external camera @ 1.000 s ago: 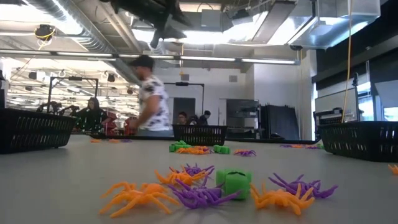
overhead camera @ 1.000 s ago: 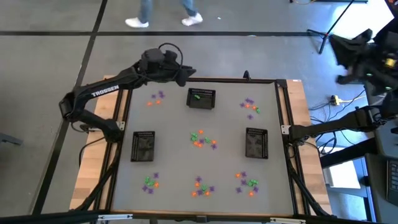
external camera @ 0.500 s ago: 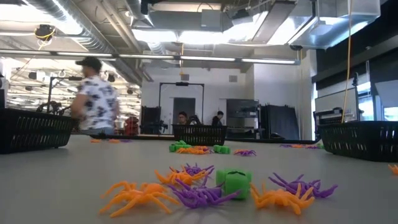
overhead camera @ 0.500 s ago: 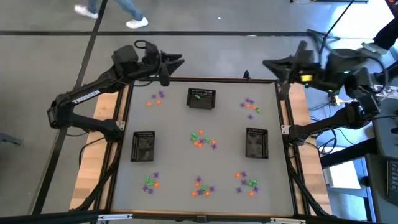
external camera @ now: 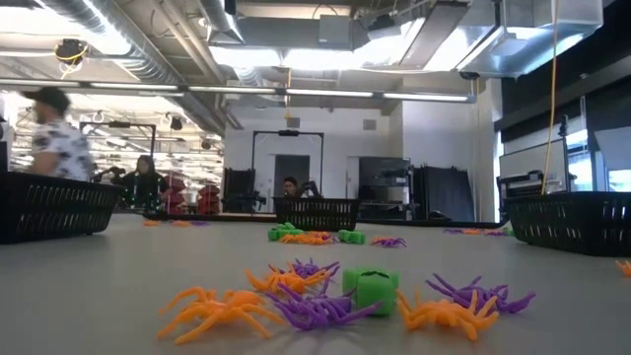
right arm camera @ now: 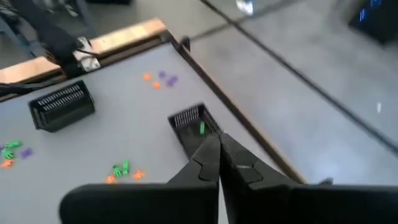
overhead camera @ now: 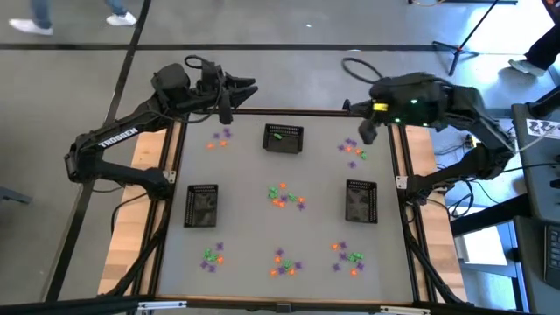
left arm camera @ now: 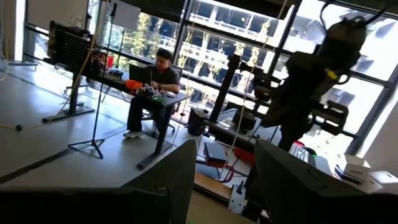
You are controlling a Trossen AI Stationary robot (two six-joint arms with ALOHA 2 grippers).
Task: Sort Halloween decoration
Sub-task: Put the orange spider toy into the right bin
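Note:
The Halloween decoration lies in small purple, green and orange clusters on the grey table: far left point(overhead camera: 220, 138), far right point(overhead camera: 353, 149), middle point(overhead camera: 284, 197) and three along the near edge point(overhead camera: 286, 261). In the low view, orange and purple spiders point(external camera: 296, 301) and a green piece point(external camera: 373, 288) lie close. My left gripper point(overhead camera: 242, 87) hangs open and level just beyond the table's far edge, with nothing between its fingers point(left arm camera: 221, 180). My right gripper point(overhead camera: 365, 133) is shut and empty point(right arm camera: 219, 152), tilted down above the far right cluster.
Three black mesh baskets stand on the table: far middle point(overhead camera: 283, 137) with a green piece inside, left point(overhead camera: 202, 206) and right point(overhead camera: 360, 201). Wooden rails point(overhead camera: 418, 149) frame the table. People sit and walk in the room beyond point(external camera: 44, 133).
My right arm has swung in from beyond the table's right side toward the far right cluster, sinking and tipping its shut gripper downward. My left gripper has pulled back from the far edge toward the left and risen, then held still. A person has walked leftward behind the table.

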